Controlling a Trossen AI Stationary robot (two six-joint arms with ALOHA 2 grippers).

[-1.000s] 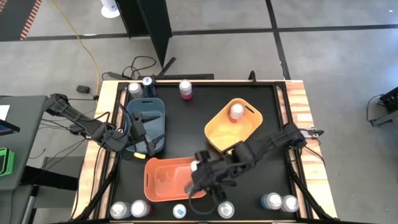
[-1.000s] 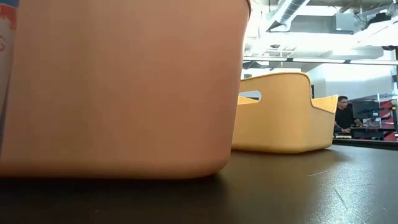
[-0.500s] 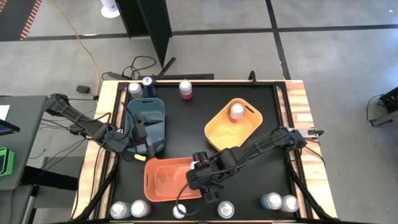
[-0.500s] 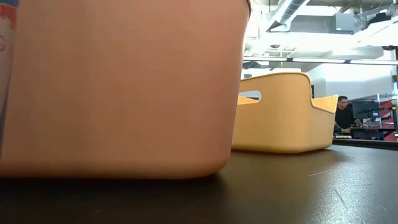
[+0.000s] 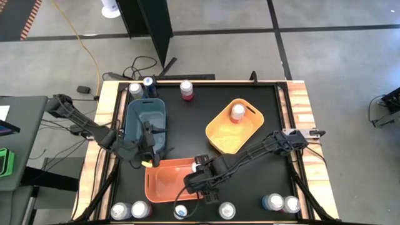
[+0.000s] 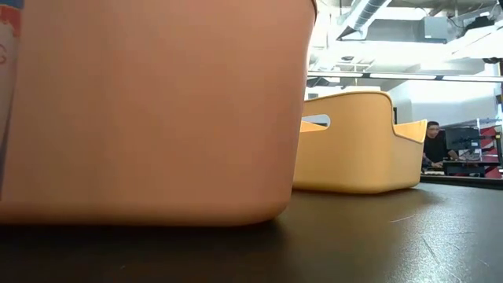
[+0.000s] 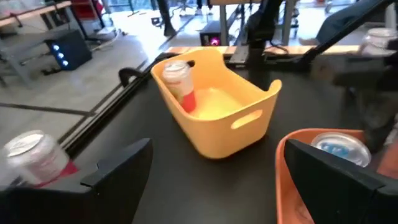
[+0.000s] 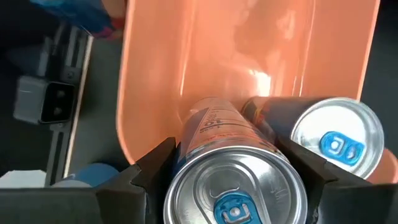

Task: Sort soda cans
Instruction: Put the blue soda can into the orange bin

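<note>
Right wrist view: a blue-labelled soda can (image 8: pixel 233 180) is clamped between the half-open fingers (image 8: pixel 146 177) of the right gripper (image 5: pixel 195 183), just at the near edge of the orange bin (image 5: pixel 165 181), with a second can (image 8: pixel 333 143) touching beside it. Free black table (image 5: pixel 187 125) is left between the orange bin, the yellow bin (image 5: pixel 234 128) and the blue bin (image 5: pixel 145 122). The left gripper (image 5: pixel 149 147) is held wide open and empty at the blue bin's near end. Compared with one second ago, the right gripper is moved further over the orange bin, and the left gripper is shifted nearer to it.
</note>
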